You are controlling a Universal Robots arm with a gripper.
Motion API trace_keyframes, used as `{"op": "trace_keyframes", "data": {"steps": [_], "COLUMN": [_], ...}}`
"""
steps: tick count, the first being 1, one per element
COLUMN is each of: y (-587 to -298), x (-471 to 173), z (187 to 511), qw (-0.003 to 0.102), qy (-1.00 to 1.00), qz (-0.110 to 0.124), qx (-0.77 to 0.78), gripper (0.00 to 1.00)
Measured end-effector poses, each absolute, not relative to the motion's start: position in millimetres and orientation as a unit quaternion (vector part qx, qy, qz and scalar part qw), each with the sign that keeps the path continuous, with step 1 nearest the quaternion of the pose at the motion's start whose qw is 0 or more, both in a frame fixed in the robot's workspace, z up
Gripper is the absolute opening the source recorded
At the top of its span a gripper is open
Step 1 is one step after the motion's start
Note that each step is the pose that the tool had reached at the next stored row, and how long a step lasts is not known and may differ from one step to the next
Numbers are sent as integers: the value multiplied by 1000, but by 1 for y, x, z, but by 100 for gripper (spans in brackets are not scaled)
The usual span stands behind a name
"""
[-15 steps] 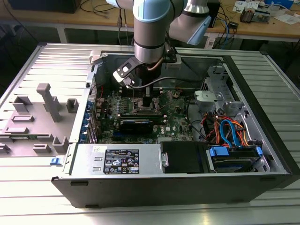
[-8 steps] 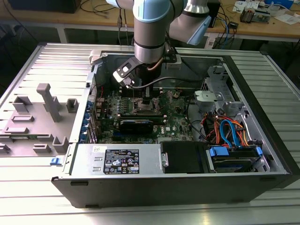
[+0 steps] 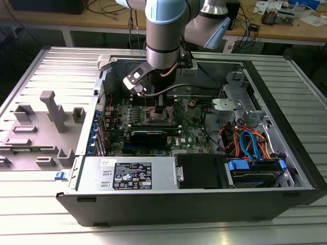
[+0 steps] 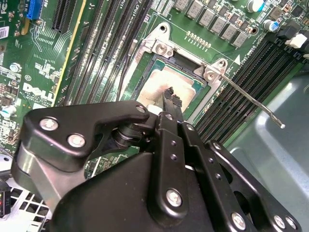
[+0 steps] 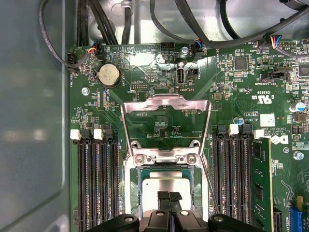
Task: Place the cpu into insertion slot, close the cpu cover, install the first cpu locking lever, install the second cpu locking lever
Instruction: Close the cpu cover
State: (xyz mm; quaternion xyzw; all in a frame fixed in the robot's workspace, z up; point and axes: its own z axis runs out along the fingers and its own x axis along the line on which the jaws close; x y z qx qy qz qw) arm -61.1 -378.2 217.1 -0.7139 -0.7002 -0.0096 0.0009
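Observation:
The cpu (image 5: pixel 164 184) lies flat in the insertion slot (image 5: pixel 136 191), its dull silvery top also showing in the second wrist view (image 4: pixel 161 83). My gripper (image 5: pixel 169 196) stands over the chip's edge, shut, its two black fingertips (image 4: pixel 170 96) pressed together on or just above the metal top. The cpu cover (image 5: pixel 164 102) is swung open and stands up from its hinge, away from the chip. A thin locking lever (image 4: pixel 251 99) sticks out raised beside the socket. In the exterior view my gripper (image 3: pixel 159 111) reaches down into the open computer case over the motherboard.
Long black memory slots (image 5: pixel 94 183) flank the socket on both sides. A coin battery (image 5: pixel 109 75) and cables lie beyond the cover. A black card (image 3: pixel 148 135), the power supply (image 3: pixel 130 173) and drive cables (image 3: pixel 250 143) fill the case. A grey fixture (image 3: pixel 48 120) sits at the exterior view's left.

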Motion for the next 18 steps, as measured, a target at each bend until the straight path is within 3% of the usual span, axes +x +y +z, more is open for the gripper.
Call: {"op": "trace_keyframes", "data": {"steps": [18], "y": [-378], "x": [-61], "z": [222], "qw": [1], "qy": [-701], "qz": [-10], "qx": [-714], "gripper": [11]}}
